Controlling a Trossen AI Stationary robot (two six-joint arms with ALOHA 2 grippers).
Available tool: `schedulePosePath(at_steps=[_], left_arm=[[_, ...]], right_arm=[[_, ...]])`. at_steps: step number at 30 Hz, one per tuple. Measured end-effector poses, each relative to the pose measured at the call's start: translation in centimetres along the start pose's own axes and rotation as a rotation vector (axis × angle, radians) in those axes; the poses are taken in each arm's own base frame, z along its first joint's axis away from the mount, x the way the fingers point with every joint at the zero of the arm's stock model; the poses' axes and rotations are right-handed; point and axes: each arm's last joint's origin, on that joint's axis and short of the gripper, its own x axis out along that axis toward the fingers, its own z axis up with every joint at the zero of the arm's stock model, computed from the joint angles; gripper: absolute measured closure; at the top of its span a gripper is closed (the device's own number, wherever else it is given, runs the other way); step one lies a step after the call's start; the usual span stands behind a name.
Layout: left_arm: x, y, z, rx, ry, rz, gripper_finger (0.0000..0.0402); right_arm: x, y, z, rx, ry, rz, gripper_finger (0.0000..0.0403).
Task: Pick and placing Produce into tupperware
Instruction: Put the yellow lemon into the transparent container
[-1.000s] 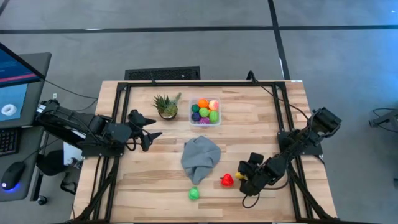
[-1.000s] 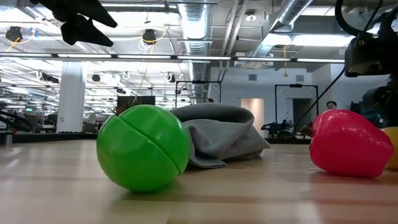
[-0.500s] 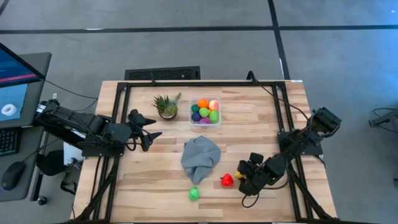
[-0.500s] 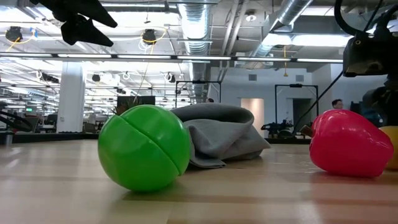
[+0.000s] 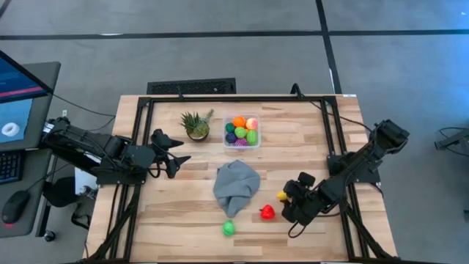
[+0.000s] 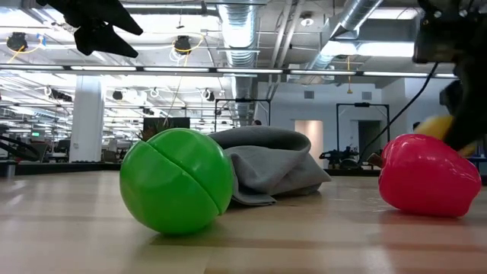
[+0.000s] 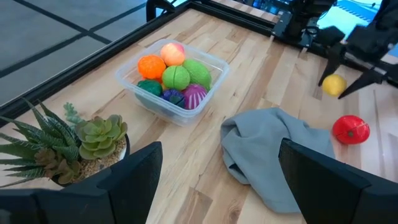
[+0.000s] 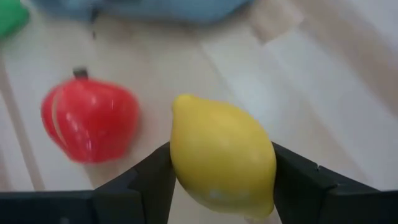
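Yellow lemon [image 8: 222, 163] clamped between the two dark fingers [image 8: 149, 180] of the right gripper [image 5: 287, 198], jaws closed against its sides, lifted clear of the wooden table [image 5: 308, 139] near the right front part of the top. Same lemon visible from above as a small yellow spot [image 5: 282, 196] at the gripper's tip, and from the left wrist camera as a yellow ball [image 7: 334, 84] hanging between dark fingers.

Just beside it, resting on the table: a red toy fruit [image 5: 267, 213] with a short dark stem, apart from the lemon. Farther toward the front edge, a green ball-shaped fruit [image 5: 229, 228] with a seam across it, lying alone in front of the grey cloth [image 5: 236, 185]. Cloth crumpled in a heap around mid-table, between the loose pieces and the container.

Clear square tupperware [image 5: 242, 132] toward the back of the table, well apart from the right gripper, already holding several pieces: orange, peach-coloured, green, dark green and purple ones, packed close together. Spiky potted plant [image 5: 196, 125] just beside the container on its left.

Left gripper [image 5: 176, 150] hovering over the left side of the table, fingers spread wide with nothing between them, pointed toward the plant and container.
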Motion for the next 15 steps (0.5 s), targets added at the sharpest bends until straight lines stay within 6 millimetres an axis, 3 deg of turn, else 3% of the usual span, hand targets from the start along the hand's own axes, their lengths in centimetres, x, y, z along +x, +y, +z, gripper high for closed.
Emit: schedulePosePath(at_steps=[15], left_arm=[[0.0, 0.0, 0.0, 0.009, 0.000, 0.000, 0.0090]], right_arm=[[-2.2, -2.6, 4.6, 0.026, -0.208, -0.032, 0.0159]])
